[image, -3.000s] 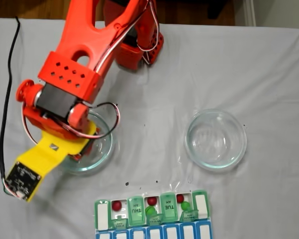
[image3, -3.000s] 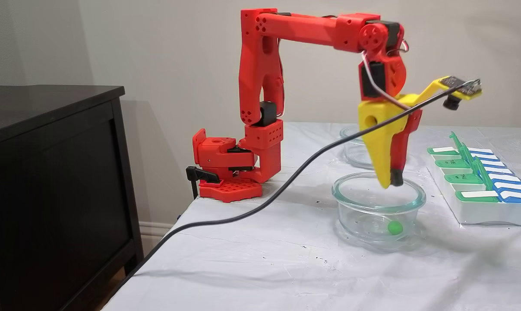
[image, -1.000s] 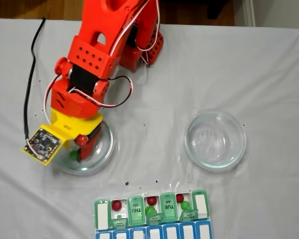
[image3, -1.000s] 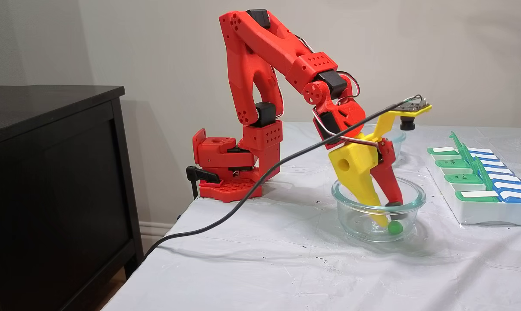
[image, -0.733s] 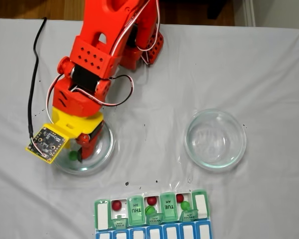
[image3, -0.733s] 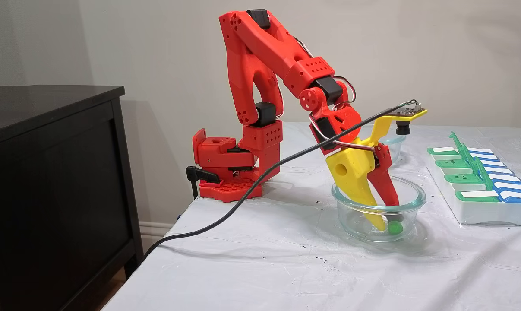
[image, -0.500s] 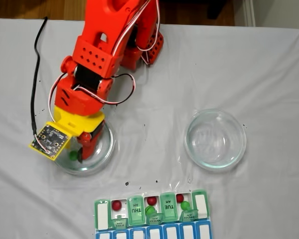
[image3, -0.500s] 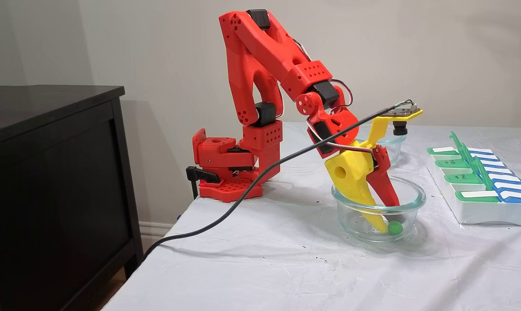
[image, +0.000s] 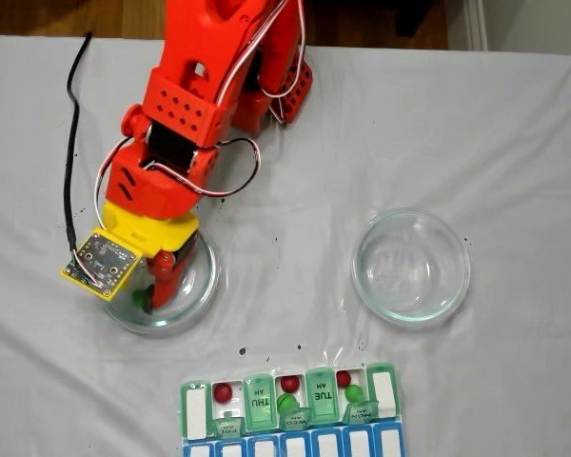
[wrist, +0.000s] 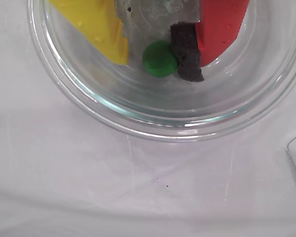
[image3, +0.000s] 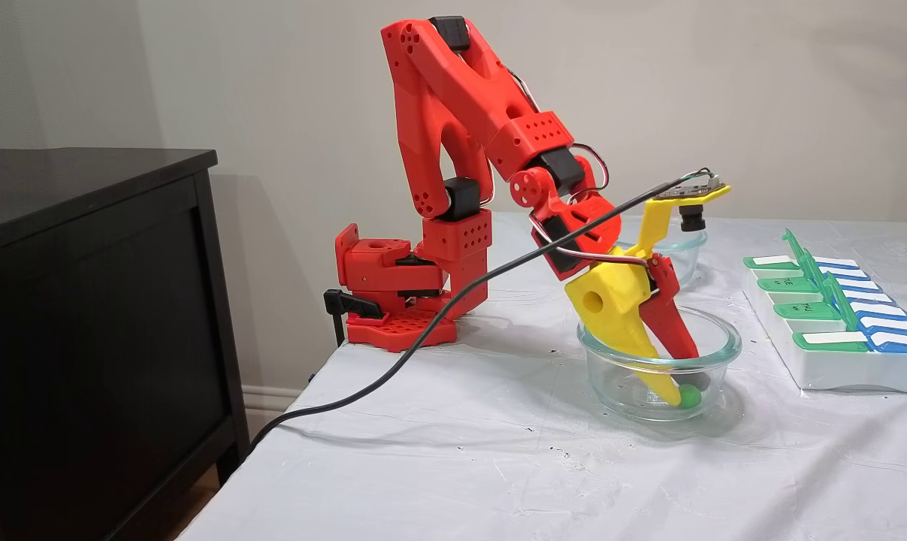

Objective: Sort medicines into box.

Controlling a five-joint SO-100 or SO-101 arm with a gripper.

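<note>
On the left of the counter (image: 514, 143) in the view from above, the pincer (image: 147, 297) reaches down inside the left glass dish (image: 202, 286). Three seconds ago it hung above the rim; since then the arm has folded and lowered it to the dish floor. In the wrist view the yellow finger (wrist: 101, 29) and the red finger's black foam pad (wrist: 186, 52) stand apart, with the green pill (wrist: 159, 58) between them: the pad touches the pill's side, while a narrow gap remains to the yellow tip. Half a second ago the side view showed much the same pose, the tips slightly higher. The pill has stayed in this dish throughout. Further right sits the empty-looking second dish (image: 411, 267), unmoved. At the bottom edge the pill organizer (image: 290, 405) holds red pills (image: 223, 391) and green ones (image: 354, 392) in open compartments, unchanged.
</note>
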